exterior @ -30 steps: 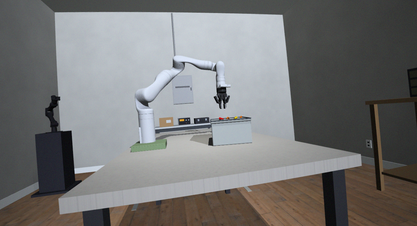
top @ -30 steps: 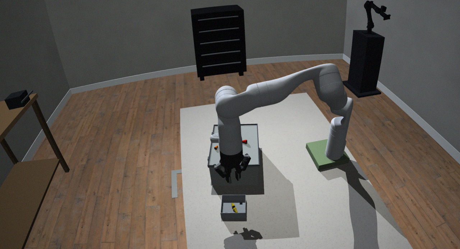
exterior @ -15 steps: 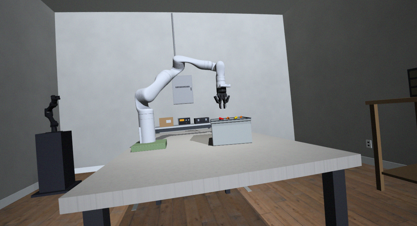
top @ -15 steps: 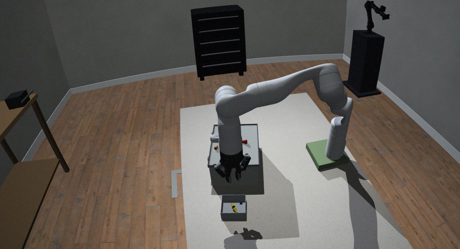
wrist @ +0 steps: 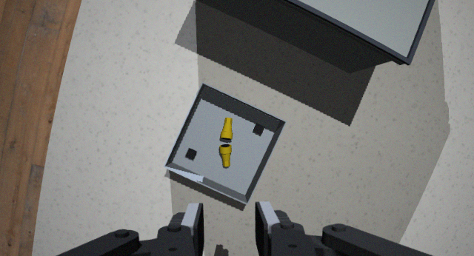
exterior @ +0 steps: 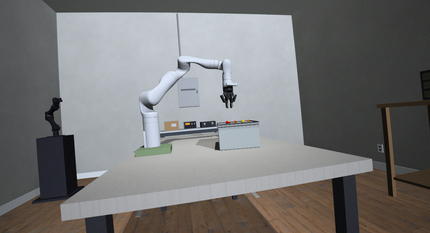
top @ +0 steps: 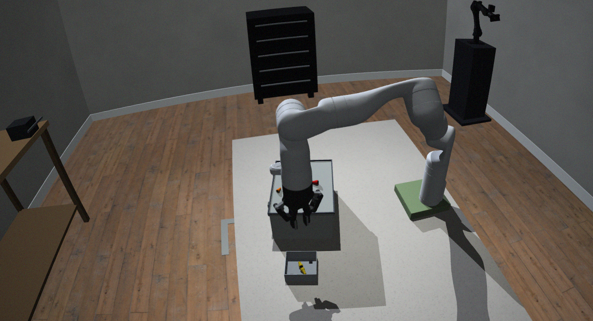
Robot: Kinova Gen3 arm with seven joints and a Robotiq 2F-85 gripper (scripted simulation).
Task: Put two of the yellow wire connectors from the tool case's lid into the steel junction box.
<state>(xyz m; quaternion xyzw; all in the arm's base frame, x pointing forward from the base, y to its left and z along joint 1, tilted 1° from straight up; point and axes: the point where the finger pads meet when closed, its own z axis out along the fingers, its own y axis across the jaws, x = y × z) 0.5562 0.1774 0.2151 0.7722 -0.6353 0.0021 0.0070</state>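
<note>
The steel junction box (top: 301, 279) (wrist: 207, 135) stands open on the table in front of the tool case. Two yellow wire connectors (wrist: 227, 129) (wrist: 225, 156) lie end to end on its floor; they show as one yellow spot (top: 302, 268) in the top view. My gripper (top: 300, 222) (exterior: 229, 104) (wrist: 229, 220) hangs high above the junction box, its fingers a little apart with nothing between them. The tool case's lid (top: 327, 182) (exterior: 239, 137) (wrist: 370, 8) carries a red connector (top: 316, 181) (exterior: 228, 121), an orange one (top: 278, 190) (exterior: 234, 121) and a yellow one (exterior: 243, 121).
The arm's green base plate (top: 408, 201) (exterior: 153, 149) sits to the right of the case. Two small dark blocks (wrist: 190, 154) (wrist: 258, 129) stand inside the box. The table's left edge (wrist: 48, 137) is close to the box. The box is hidden behind the case in the exterior view.
</note>
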